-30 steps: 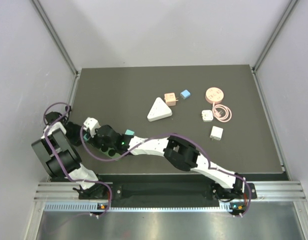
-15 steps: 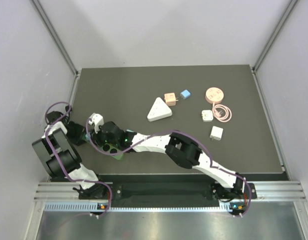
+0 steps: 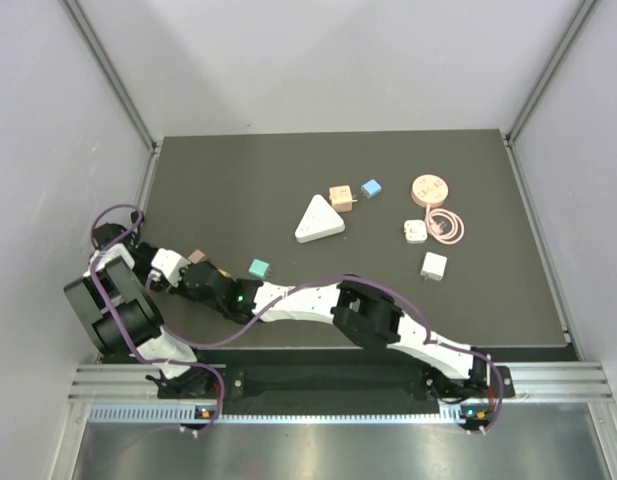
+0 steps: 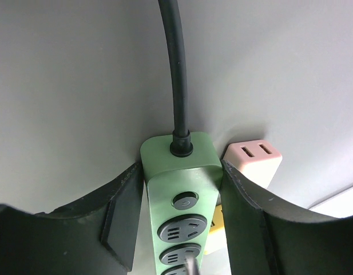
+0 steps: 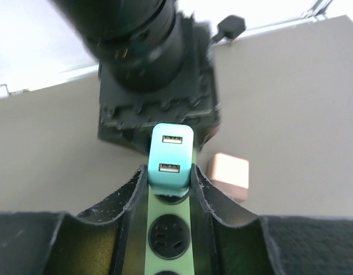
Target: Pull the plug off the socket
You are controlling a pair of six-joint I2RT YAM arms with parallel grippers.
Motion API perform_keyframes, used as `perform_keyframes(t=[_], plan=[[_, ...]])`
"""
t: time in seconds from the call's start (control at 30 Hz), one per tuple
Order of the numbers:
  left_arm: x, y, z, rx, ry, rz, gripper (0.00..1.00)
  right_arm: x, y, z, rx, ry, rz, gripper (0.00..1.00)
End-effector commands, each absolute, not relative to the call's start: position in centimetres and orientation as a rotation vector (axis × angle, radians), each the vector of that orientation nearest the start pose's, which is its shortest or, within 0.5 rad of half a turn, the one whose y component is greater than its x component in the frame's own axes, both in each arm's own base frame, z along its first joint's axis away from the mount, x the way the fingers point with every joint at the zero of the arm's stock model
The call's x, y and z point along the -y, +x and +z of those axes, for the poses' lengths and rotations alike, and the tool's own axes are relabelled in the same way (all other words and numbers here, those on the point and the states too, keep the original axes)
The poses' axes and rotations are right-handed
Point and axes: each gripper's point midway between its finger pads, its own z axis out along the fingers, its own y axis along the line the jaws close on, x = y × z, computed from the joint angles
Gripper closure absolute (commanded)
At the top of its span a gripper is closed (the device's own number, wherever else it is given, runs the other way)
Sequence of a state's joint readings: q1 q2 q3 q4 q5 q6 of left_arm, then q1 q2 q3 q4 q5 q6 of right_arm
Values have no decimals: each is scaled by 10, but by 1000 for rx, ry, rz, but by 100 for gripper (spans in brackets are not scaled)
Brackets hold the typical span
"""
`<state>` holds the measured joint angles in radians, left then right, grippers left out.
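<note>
A green power strip (image 4: pixel 165 183) with a black cable (image 4: pixel 176 69) lies at the table's left. My left gripper (image 4: pixel 182 172) is shut on its cable end, a finger on each side. A teal two-port USB plug (image 5: pixel 170 154) is in the air above the strip (image 5: pixel 169 252). My right gripper (image 5: pixel 169 177) is shut on this plug, pads on both its sides. The plug has lifted. In the top view the two grippers, left (image 3: pixel 176 272) and right (image 3: pixel 204 282), meet and hide the strip.
A pink adapter (image 3: pixel 195 257) lies right beside the strip, also in the left wrist view (image 4: pixel 253 160) and right wrist view (image 5: pixel 227 175). A second teal plug (image 3: pixel 258 268) lies loose. Further right are a white triangular socket (image 3: pixel 318 218), small adapters (image 3: pixel 341 196) and a pink cable reel (image 3: pixel 428 190).
My right gripper has risen. The left gripper has stayed in place. The strip is now hidden in the top view and the pink adapter shows.
</note>
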<state>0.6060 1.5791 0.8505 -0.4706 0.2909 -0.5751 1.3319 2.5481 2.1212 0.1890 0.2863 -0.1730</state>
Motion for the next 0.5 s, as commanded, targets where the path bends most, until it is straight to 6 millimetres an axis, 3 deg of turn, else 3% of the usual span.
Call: perform_keyframes(t=[0.0,0.13,0.27,0.3,0.33,0.4,0.47], plan=[[-116,265,0,-2384,-1496,-278,100,-672,238,247,-1339,-884,668,100],[-115,265,0,-2385,-1495,-278,100,-666,240,256,-1379,-825,796,100],[-116,268,3,-2378,-1481,-284,100,-661,238,247,-1401,-844,792,100],[-117,268,3,-2380,-1478,-279,100,-657,238,255,-1398,-829,800,100],[-119,269,5,-2374,-1480,-274,100,-652,239,243,-1423,-839,790,100],[-119,270,7,-2371,-1477,-273,100,-639,243,259,-1430,-792,831,100],[-118,276,13,-2349,-1440,-303,98,-628,246,246,-1473,-797,827,100]])
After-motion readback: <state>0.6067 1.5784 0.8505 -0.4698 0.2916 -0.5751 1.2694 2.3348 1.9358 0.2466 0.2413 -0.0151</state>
